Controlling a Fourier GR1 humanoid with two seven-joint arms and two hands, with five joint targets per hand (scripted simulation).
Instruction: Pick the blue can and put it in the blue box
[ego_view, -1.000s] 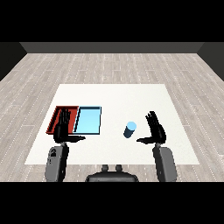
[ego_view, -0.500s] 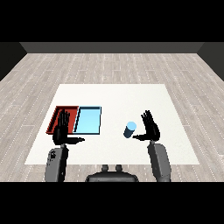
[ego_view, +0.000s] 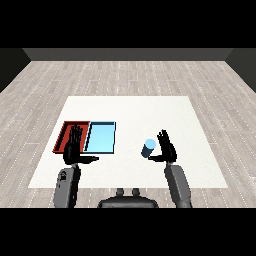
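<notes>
Closer to the small light-blue cylindrical can (ego_view: 148, 148) than a second ago, the right hand (ego_view: 167, 149) stands just beside it with fingers straight and spread, thumb toward the can, contact unclear, while the left hand (ego_view: 74, 148), likewise spread, partly hides the flat red tray (ego_view: 63, 135) beside the shallow light blue tray (ego_view: 100, 138) on the white table (ego_view: 150, 111).

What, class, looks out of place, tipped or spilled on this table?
Nothing stands out. The blue can stands upright beside the open right hand; the red tray and blue tray lie squarely together.
</notes>
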